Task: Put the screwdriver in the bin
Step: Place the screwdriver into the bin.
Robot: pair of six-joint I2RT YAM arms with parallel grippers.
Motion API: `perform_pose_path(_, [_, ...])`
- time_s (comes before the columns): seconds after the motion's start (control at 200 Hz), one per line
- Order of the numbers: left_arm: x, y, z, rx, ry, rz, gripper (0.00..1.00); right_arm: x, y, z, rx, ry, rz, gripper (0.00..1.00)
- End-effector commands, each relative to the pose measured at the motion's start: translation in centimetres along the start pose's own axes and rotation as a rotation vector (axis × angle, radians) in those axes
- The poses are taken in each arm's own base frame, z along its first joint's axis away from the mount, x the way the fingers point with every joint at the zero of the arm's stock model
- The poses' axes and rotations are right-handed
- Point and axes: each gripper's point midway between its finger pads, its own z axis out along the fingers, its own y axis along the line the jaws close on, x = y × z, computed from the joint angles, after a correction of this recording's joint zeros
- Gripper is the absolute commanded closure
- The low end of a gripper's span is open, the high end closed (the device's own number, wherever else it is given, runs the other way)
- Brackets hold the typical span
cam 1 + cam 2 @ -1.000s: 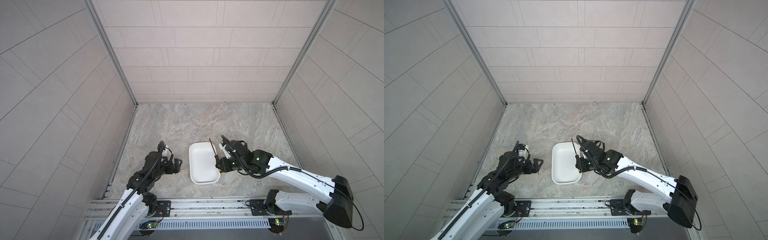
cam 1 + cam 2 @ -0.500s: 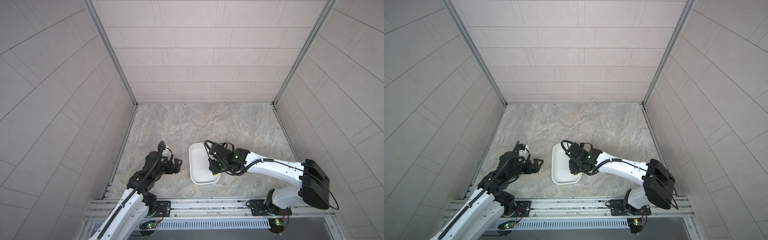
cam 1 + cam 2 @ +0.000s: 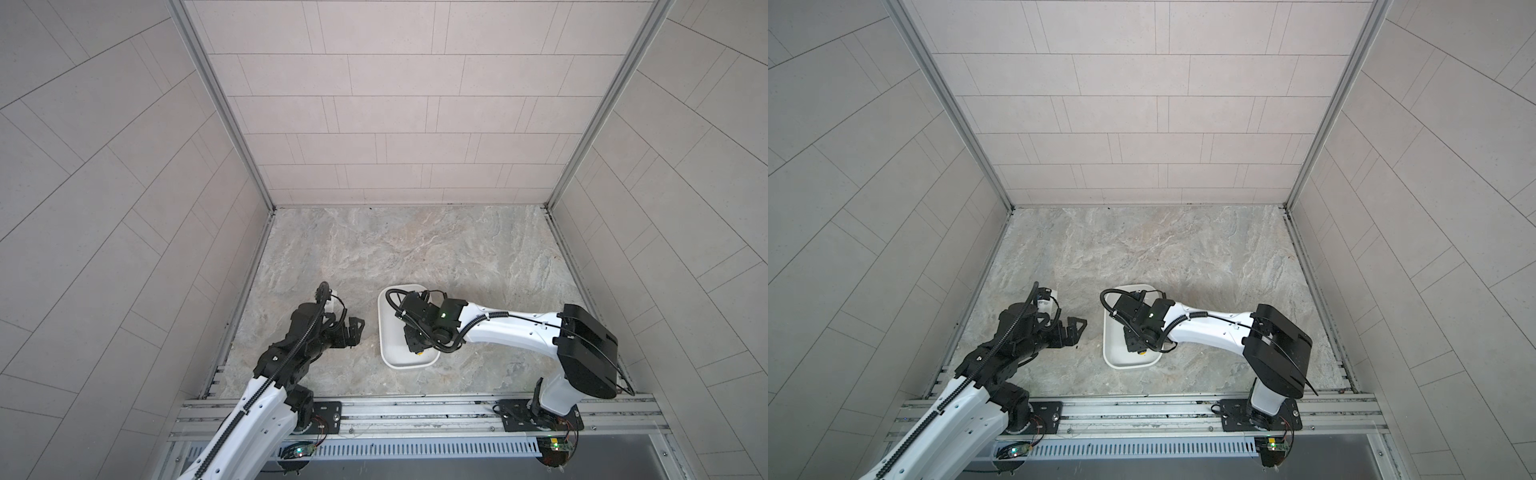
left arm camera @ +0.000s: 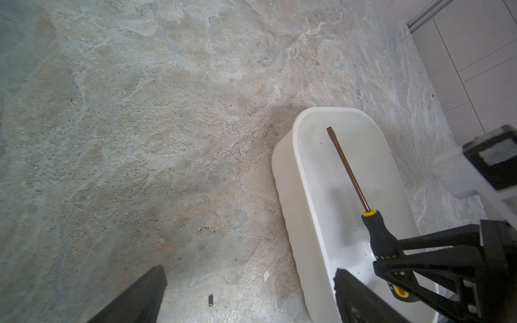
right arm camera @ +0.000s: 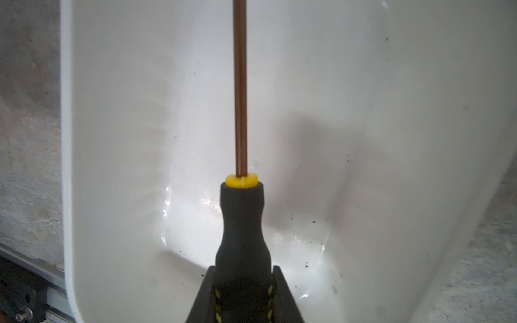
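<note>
The white bin (image 3: 388, 332) (image 3: 1111, 336) stands on the stone floor near the front, between the two arms. My right gripper (image 3: 415, 343) (image 3: 1133, 343) (image 5: 242, 268) is shut on the black handle of the screwdriver (image 5: 242, 223). It holds the tool low inside the bin, lengthwise, with the thin shaft pointing at the far end. In the left wrist view the screwdriver (image 4: 377, 232) lies over the bin (image 4: 285, 173). Its yellow end cap (image 3: 420, 354) pokes out behind the fingers. My left gripper (image 3: 355, 330) (image 3: 1075, 328) (image 4: 249, 271) hangs open and empty just left of the bin.
Tiled walls close in the marbled floor (image 3: 415, 249) on three sides. An aluminium rail (image 3: 415, 409) with both arm bases runs along the front. A small dark fragment (image 4: 210, 299) and a white chip (image 4: 266, 275) lie on the floor beside the bin.
My right arm has swung left from beside the bin to over it and lowered the screwdriver inside, turning it lengthwise. The left arm has not moved.
</note>
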Motion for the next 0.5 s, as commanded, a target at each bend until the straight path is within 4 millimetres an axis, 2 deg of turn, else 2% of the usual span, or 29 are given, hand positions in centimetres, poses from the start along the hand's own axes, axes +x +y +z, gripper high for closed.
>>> perform_pose_path(0.0, [0.0, 0.0, 0.0, -0.001, -0.009, 0.018, 0.00, -0.3, -0.4, 0.1, 0.041, -0.014, 0.023, 1.00])
perform_pose_path(0.435, [0.0, 0.3, -0.1, -0.016, -0.019, 0.014, 0.00, 0.1, -0.3, 2.3, 0.082, 0.025, 0.008, 1.00])
perform_pose_path(0.495, [0.0, 0.5, -0.1, -0.027, -0.021, 0.011, 0.00, 0.1, -0.2, 2.5, 0.084, 0.030, 0.005, 0.96])
